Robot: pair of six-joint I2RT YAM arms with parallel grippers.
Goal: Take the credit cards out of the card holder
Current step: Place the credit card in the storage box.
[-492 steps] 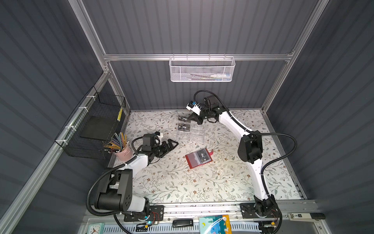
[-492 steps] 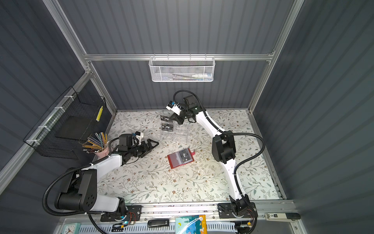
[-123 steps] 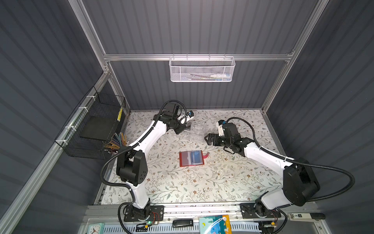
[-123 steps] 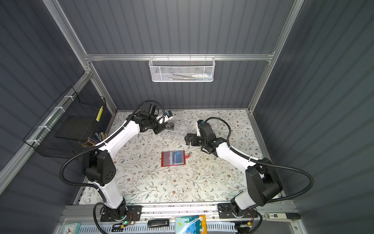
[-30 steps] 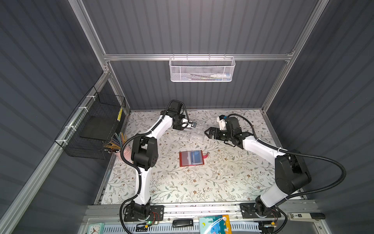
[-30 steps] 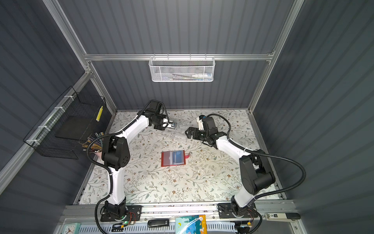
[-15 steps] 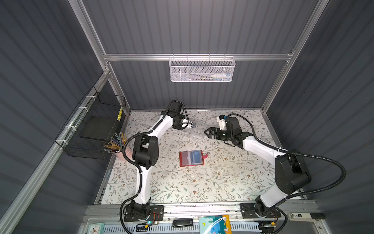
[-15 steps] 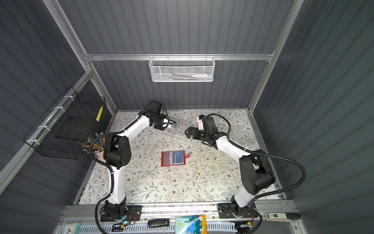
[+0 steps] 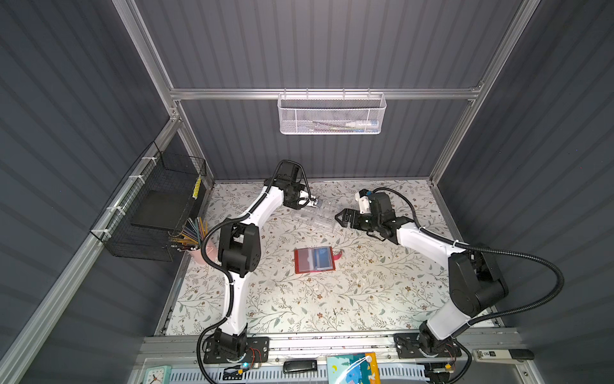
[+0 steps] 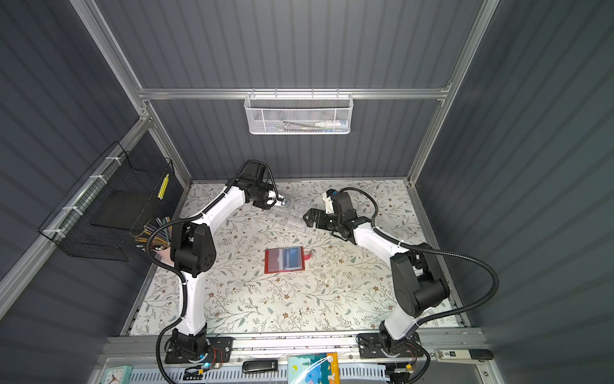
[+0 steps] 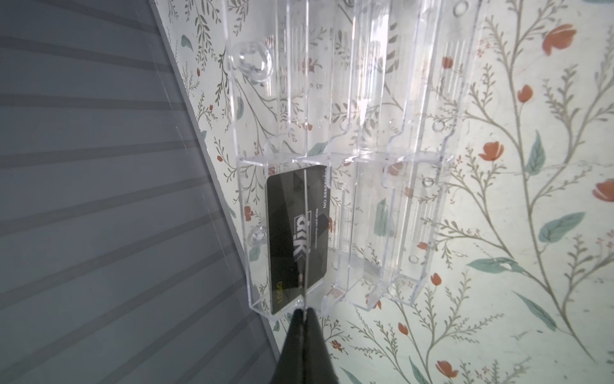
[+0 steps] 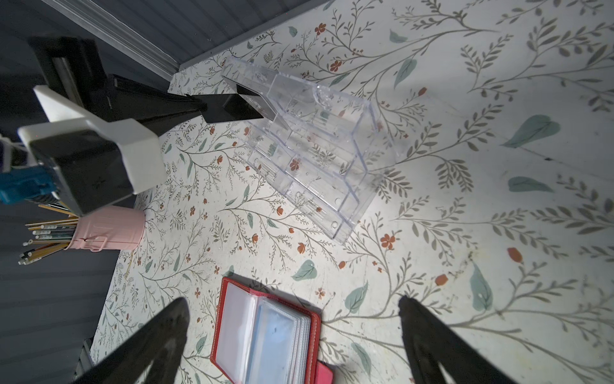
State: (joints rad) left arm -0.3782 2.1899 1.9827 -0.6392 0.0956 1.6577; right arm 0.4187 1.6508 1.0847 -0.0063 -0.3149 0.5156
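One black card (image 11: 289, 232) stands in the organizer's (image 11: 398, 159) end slot, long axis straight away from the left fingers (image 11: 294, 339) pinching its near edge; right fingers (image 12: 156, 339) gape wide beside it.

Both top views: overhead light, brightest on the counter (image 9: 299, 309) well in front of the clear organizer (image 9: 315, 216). Ribbed walls around it dim. Arm shadows faint, soft-edged. Walls splay toward picture edges: wide lens.

Left wrist view: even light. Organizer full of glints and doubled edges. Credit card (image 11: 292, 232) inside it sharp, lettering legible. Left tool (image 11: 303, 309) soft, very close to lens.

Right wrist view: white glare on counter just beside organizer. Fingers (image 12: 156, 339) of right tool (image 12: 292, 301) dark, blurred.
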